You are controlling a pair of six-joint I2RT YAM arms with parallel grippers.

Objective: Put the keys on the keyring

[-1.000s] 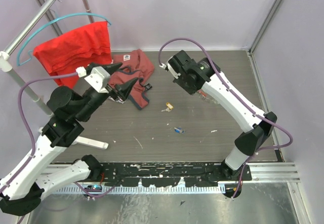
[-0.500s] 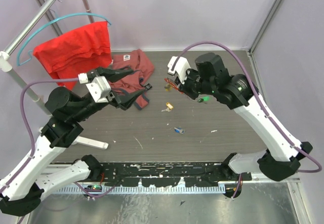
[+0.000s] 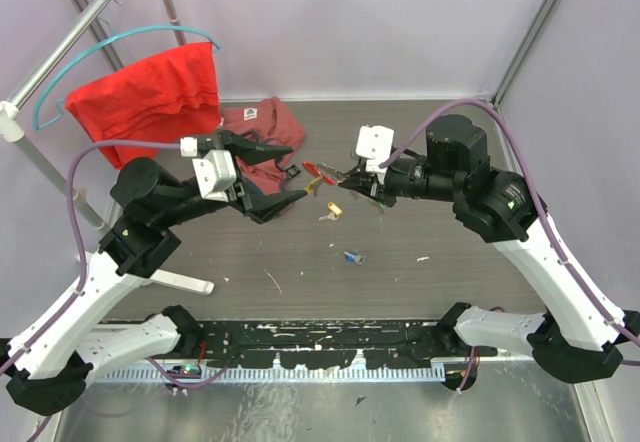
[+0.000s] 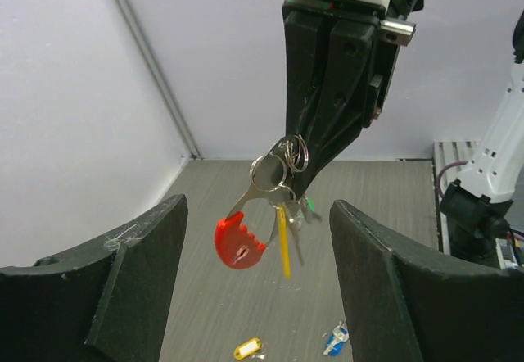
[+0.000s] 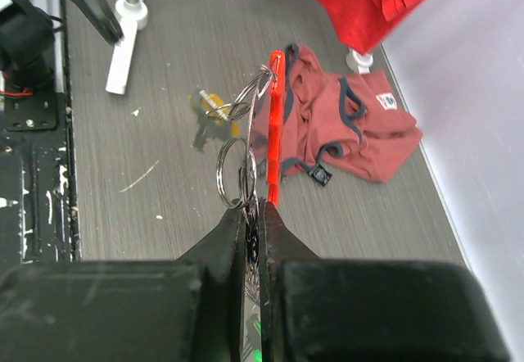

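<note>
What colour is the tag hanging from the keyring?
Bright red. The tag on the keyring shows best in the left wrist view.

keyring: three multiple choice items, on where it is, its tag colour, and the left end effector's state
1. The keyring is: A) on the table B) held aloft by the right end effector C) on the hanger
2. Its tag is: A) blue B) red C) green
3. The left end effector is: A) open, empty B) shut on a key C) shut on cloth
Answers: B, shut jaws pinch it; B, a red oval hangs below; A, its jaws stand wide apart.
</note>
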